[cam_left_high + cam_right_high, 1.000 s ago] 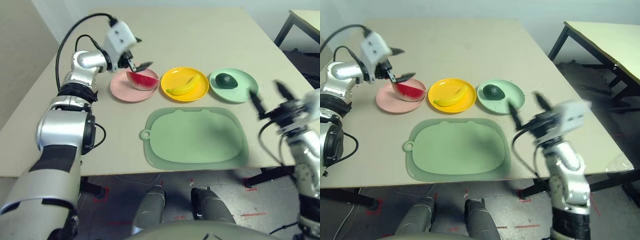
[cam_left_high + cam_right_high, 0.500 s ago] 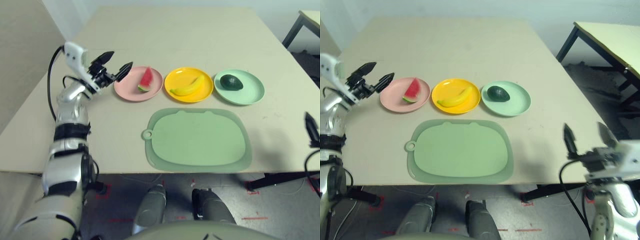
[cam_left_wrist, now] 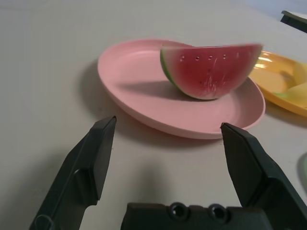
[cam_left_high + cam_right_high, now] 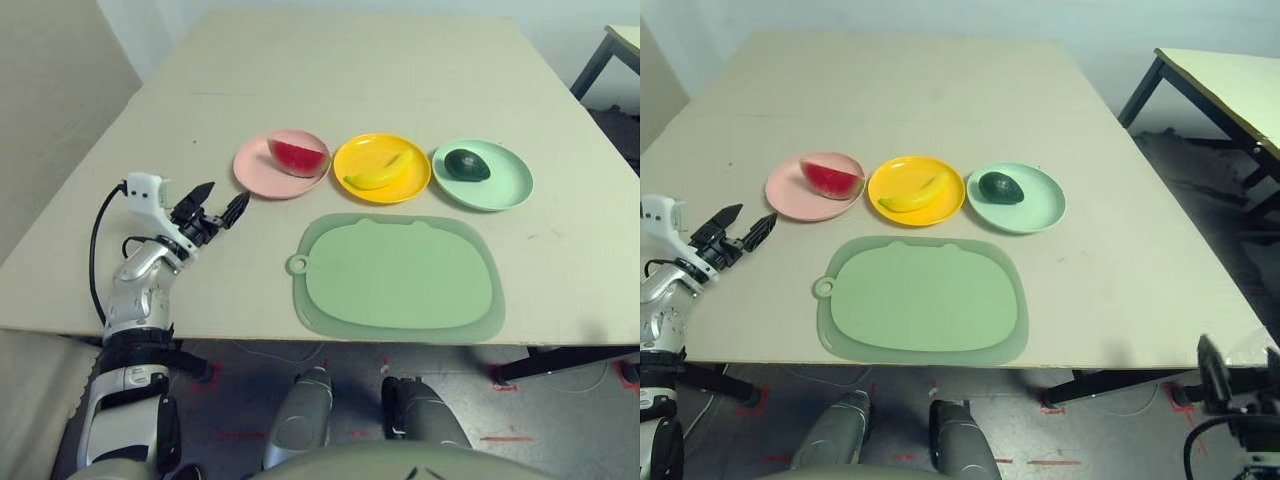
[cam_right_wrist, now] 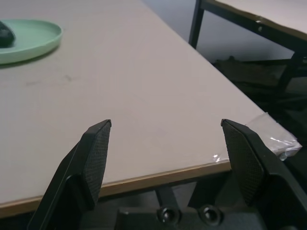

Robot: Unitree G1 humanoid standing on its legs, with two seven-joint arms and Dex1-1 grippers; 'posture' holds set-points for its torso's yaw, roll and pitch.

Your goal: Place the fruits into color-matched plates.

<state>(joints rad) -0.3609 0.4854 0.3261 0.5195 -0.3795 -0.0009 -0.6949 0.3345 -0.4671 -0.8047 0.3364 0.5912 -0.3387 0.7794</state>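
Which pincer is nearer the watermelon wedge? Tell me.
Left. The left pincer sits open just short of the pink plate holding the watermelon wedge; the right pincer hangs open past the table's far-right corner.

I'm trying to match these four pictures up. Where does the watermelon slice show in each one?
Left eye view: watermelon wedge on the pink plate, upper middle.
Right eye view: upper left, same plate.
Left wrist view: centre right, beyond the left gripper, open.
Right wrist view: not in it.
Shared landmark: the yellow plate beside the pink one.
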